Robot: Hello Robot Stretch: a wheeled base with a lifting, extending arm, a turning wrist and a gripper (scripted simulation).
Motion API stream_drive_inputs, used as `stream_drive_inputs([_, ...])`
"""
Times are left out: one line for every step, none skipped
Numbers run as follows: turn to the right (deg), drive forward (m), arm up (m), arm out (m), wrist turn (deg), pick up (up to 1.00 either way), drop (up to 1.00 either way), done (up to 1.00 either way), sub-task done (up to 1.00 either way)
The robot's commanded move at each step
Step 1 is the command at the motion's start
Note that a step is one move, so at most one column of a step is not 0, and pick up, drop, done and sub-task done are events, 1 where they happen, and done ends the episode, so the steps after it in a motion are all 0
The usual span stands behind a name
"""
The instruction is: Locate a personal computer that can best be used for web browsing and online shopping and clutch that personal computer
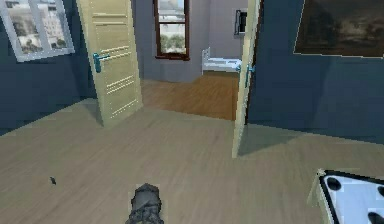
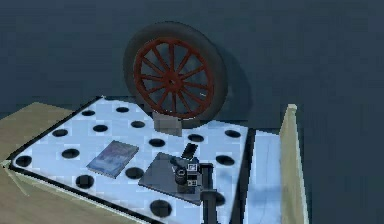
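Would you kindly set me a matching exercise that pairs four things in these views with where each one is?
Things:
1. spoked wheel
2. cream door
3. dark painting
4. flat grey item

Places:
a. lies on the dotted white surface
b. hangs at the forward view's upper right
c. stands open at the forward view's left
d. stands upright at the dotted surface's far edge

Pairs: 1-d; 2-c; 3-b; 4-a
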Motion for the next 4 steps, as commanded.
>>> stream_drive_inputs([0.0,0.00,0.00,0.00,21.0,0.00,0.00,0.00,0.00])
stream_drive_inputs([0.0,0.00,-0.30,0.00,0.0,0.00,0.00,0.00,0.00])
stream_drive_inputs([0.0,0.00,0.00,0.00,0.0,1.00,0.00,0.00,0.00])
stream_drive_inputs([0.0,0.00,0.10,0.00,0.0,0.00,0.00,0.00,0.00])
